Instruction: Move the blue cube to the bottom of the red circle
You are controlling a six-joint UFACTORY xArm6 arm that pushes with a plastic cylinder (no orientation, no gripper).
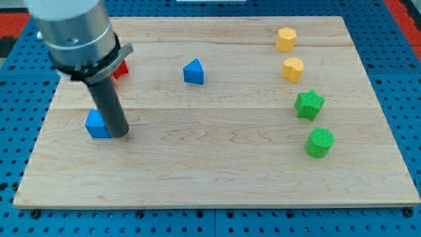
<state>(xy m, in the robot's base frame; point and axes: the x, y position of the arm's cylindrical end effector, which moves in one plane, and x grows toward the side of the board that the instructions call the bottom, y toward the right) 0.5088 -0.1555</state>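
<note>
The blue cube lies on the wooden board at the view's left. My tip rests on the board, touching the cube's right side. A red block sits above the cube, toward the view's top; the arm hides most of it, so its shape cannot be made out. It is a good distance above the cube.
A blue triangular block lies top centre. At the right stand two yellow blocks, a green star and a green round block. A blue pegboard surrounds the board.
</note>
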